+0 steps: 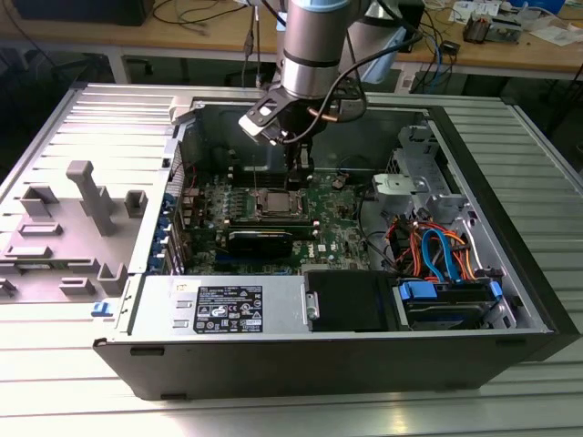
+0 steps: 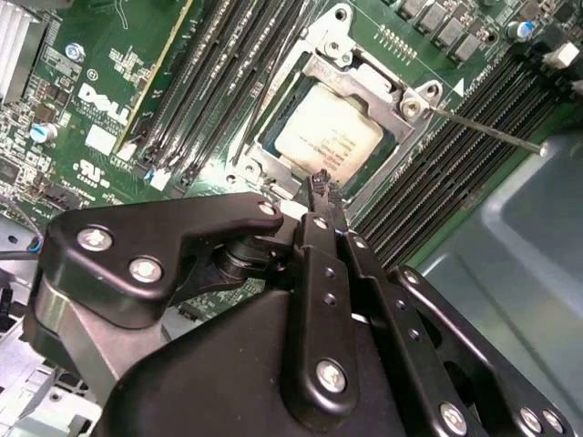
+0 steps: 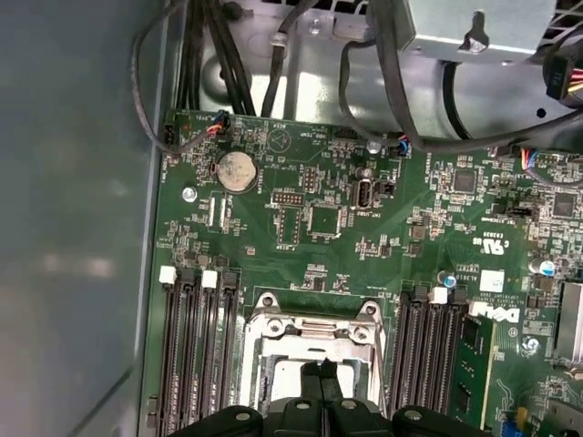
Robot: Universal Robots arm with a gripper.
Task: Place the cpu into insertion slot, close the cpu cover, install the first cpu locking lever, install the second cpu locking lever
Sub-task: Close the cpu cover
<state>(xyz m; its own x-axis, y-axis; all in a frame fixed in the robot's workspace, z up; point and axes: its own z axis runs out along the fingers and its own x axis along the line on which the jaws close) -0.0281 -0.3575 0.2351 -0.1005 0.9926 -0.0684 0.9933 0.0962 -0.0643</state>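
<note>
The cpu [image 2: 330,137] sits in its socket with the cover [image 2: 357,71] lying flat around it. The chip and cover steps look done, and the lever steps appear to be in hand. One lever [image 2: 483,127] juts free from the socket corner, out across the memory slots [image 2: 437,191]. The claw [image 2: 321,185] hangs just above the socket, its fingers pressed together and holding nothing. Latching so thin a rod calls, I judge, for a precise push with the tip. Room is tight: slot banks flank the socket on both sides, and the case wall [image 2: 519,264] rises just beyond.
</note>
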